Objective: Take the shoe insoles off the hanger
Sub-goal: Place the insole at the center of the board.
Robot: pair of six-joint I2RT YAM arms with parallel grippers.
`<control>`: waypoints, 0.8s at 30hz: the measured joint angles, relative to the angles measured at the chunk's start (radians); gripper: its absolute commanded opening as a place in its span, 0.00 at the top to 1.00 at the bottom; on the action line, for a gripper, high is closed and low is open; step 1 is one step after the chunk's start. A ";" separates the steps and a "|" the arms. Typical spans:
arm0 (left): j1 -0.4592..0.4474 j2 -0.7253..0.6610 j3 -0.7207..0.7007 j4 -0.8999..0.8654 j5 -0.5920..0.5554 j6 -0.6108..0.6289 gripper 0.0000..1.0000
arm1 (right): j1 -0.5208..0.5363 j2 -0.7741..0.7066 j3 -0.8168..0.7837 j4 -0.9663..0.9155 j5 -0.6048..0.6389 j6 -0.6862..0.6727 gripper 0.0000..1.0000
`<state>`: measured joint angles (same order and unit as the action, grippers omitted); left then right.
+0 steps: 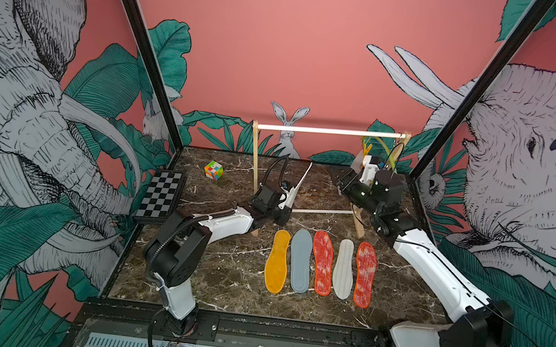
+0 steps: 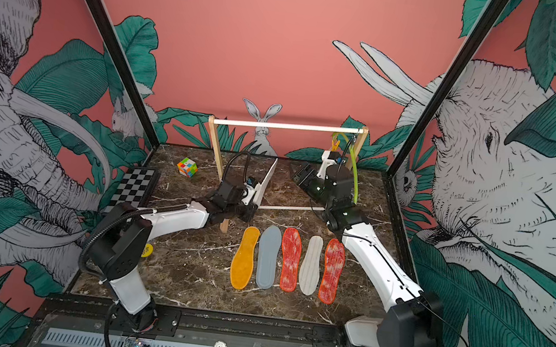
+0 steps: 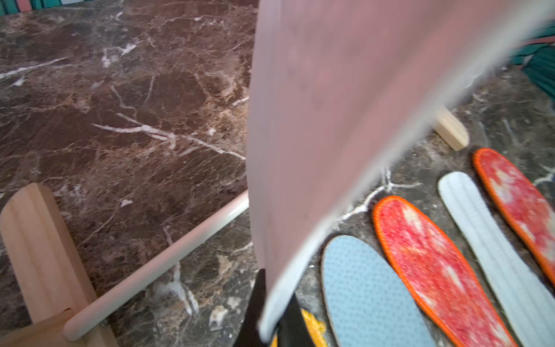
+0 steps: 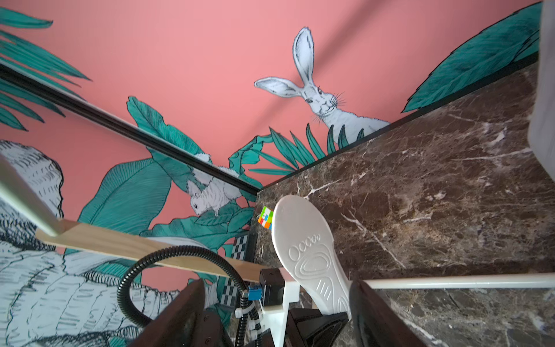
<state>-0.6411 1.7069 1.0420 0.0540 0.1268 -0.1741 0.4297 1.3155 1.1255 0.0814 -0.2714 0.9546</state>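
Note:
My left gripper (image 1: pixel 288 202) (image 3: pixel 271 315) is shut on the heel end of a white shoe insole (image 1: pixel 300 184) (image 3: pixel 330 120), which stands up tilted over the table; the right wrist view shows its patterned face (image 4: pixel 309 255). Five insoles lie in a row on the marble: mustard (image 1: pixel 277 261), blue-grey (image 1: pixel 300 260), red (image 1: pixel 322 263), light grey (image 1: pixel 344 269), red (image 1: pixel 365 274). The lime-green hanger (image 1: pixel 392 155) (image 2: pixel 354 165) hangs at the rack's right end, an orange clip (image 1: pixel 366 148) showing. My right gripper (image 1: pixel 343 183) (image 4: pixel 276 315) is open and empty just below it.
The wooden rack with its white top rod (image 1: pixel 327 132) and low crossbar (image 1: pixel 322 210) stands mid-table. A colour cube (image 1: pixel 213 170) and a chessboard (image 1: pixel 160 196) are at the back left. A blurred pale sheet (image 4: pixel 543 90) shows at the edge of the right wrist view.

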 measured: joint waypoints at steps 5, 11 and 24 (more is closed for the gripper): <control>-0.016 -0.069 -0.052 -0.003 0.065 -0.001 1.00 | 0.038 -0.080 -0.029 -0.042 -0.002 -0.026 0.23; -0.032 -0.154 -0.082 -0.064 0.095 0.002 1.00 | 0.082 -0.145 -0.016 -0.119 0.008 -0.081 0.26; -0.098 -0.428 -0.172 -0.423 -0.097 -0.085 1.00 | 0.106 -0.241 0.100 -0.404 0.040 -0.229 0.28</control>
<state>-0.7391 1.2785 0.8703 -0.3695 0.0296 -0.2588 0.5354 1.0744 1.2255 -0.3229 -0.2317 0.7258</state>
